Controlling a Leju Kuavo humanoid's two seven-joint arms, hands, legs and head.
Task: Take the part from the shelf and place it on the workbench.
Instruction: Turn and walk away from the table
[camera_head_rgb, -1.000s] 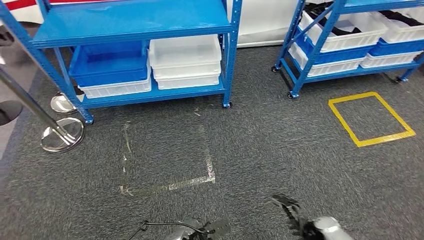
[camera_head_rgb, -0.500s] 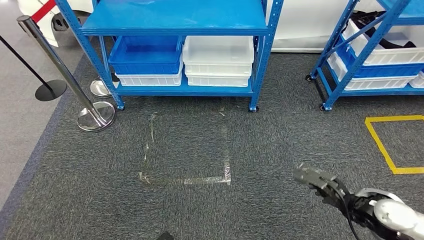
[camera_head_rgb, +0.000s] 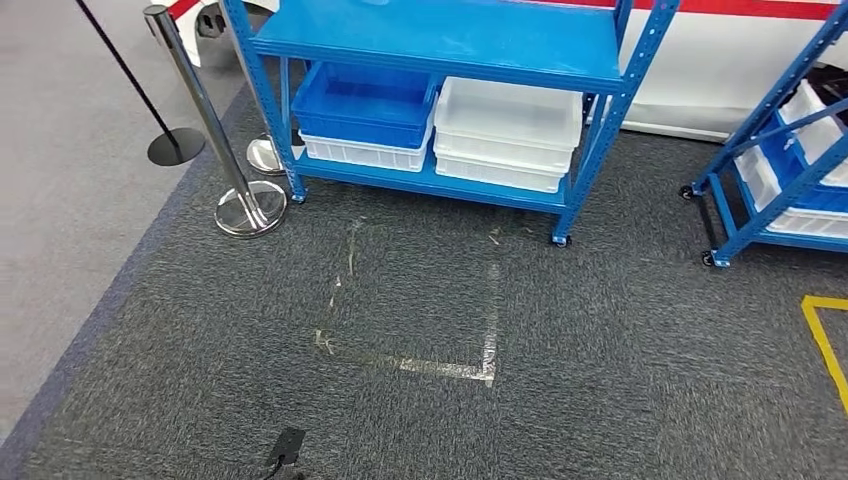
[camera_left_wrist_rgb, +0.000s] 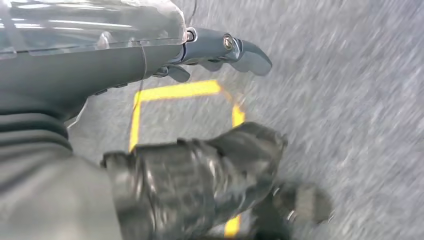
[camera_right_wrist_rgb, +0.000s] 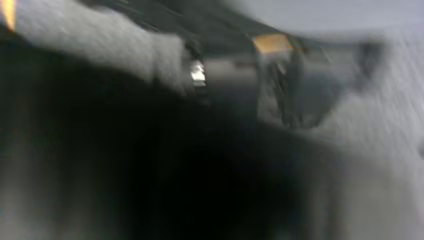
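**Blue shelf ahead, bins on the bottom level**

A blue steel shelf on small castors stands on dark grey carpet. Its bottom level carries two stacks of shallow plastic bins side by side: a blue bin on top of a white one on the left, and a white stack to the right. The blue bin looks bare inside from here; the top white bin shows nothing dark in it. The flat shelf board above them is smooth painted metal. I cannot make out the part anywhere on this shelf or in these bins.

A second blue shelf at the right edge holds more white bins, their contents hidden. Worn silvery tape marks a square on the carpet before the first shelf, and a yellow tape corner lies to the right. A chrome post with a round polished base stands at the carpet's left border.

In the left wrist view the left hand hangs over carpet and yellow tape, its dark fingers apart and holding nothing. The right wrist view is too blurred to tell how the right hand lies.
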